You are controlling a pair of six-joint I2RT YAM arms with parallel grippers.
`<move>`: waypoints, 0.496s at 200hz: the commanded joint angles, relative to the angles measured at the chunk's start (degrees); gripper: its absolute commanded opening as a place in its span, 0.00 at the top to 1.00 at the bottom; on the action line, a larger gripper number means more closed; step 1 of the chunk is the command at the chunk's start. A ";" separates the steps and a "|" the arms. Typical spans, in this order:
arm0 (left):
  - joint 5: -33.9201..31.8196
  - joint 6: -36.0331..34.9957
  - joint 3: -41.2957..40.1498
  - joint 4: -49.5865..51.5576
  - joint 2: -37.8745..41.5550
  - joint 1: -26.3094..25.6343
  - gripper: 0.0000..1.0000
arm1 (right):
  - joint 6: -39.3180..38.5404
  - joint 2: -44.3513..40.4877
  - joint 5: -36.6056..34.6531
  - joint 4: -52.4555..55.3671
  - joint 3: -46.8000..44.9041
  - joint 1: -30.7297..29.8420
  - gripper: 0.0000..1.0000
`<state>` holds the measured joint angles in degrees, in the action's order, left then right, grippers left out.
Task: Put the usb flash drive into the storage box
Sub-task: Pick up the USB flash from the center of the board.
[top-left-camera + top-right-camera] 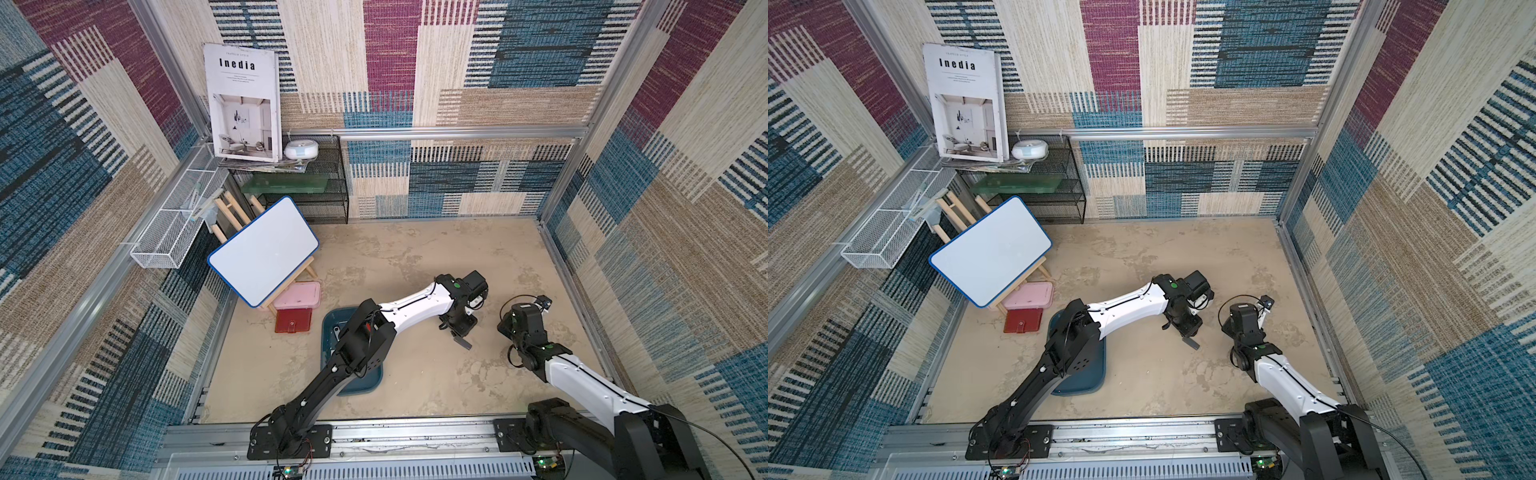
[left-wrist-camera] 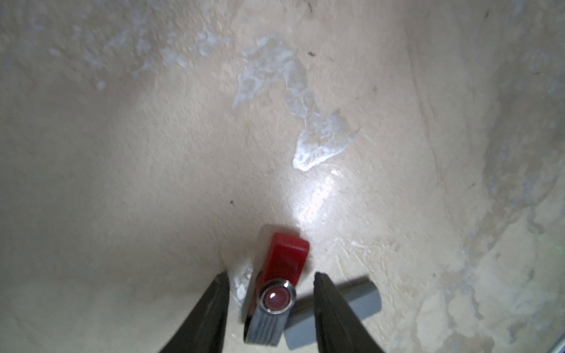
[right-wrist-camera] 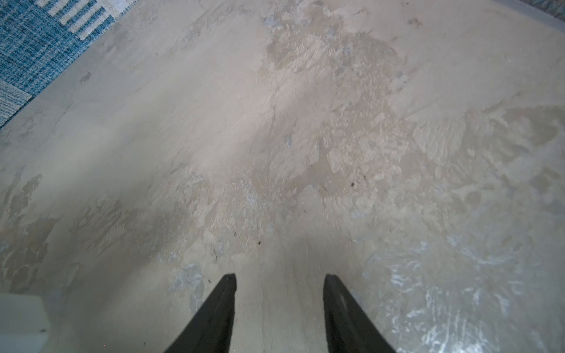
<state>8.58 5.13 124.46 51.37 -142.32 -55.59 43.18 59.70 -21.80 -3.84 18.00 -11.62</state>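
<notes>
Right now the left tool [image 2: 269, 275] reaches down over the flash drive [image 2: 276, 284], a red stick with a shiny metal swivel cover lying on the beige surface [image 2: 153, 152]. The jaws stand apart, one on each side of the drive, and the wrist view shows a gap between each finger and the metal, so nothing is gripped. A small grey block [image 2: 363, 301] lies just beside the drive, partly behind one finger. In both top views this block [image 1: 463, 343] shows at about 5 o'clock from the left tool [image 1: 457, 330], while the drive itself is hidden beneath the tool. The storage box [image 1: 361, 384], a shallow dark teal tray, sits well apart from the drive, at roughly 8 o'clock from the left tool, and the left arm [image 1: 361, 336] crosses over much of it. At 11 o'clock from the storage box [image 1: 1090, 374] lie a red case [image 1: 293, 321] and, just behind it, a pink box [image 1: 297, 295], both below a tilted whiteboard [image 1: 264, 249]. The right tool [image 3: 279, 275] hangs at 3 o'clock from the left one, its jaws apart over bare surface with nothing between them.
</notes>
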 commanded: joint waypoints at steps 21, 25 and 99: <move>-2.67 0.02 -3.11 1.65 -1.69 -0.38 0.60 | -0.22 0.34 0.19 -0.73 0.46 0.01 0.49; -2.89 0.06 -3.32 1.63 -1.75 -0.43 0.61 | -0.20 0.41 0.18 -0.73 0.53 -0.01 0.49; -7.37 0.99 -6.92 2.57 -1.35 -2.02 0.75 | -0.36 0.43 0.19 -0.62 0.55 0.00 0.49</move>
<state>0.69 5.10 119.77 48.49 -141.49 -57.30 43.03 60.10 -21.76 -4.16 18.20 -11.57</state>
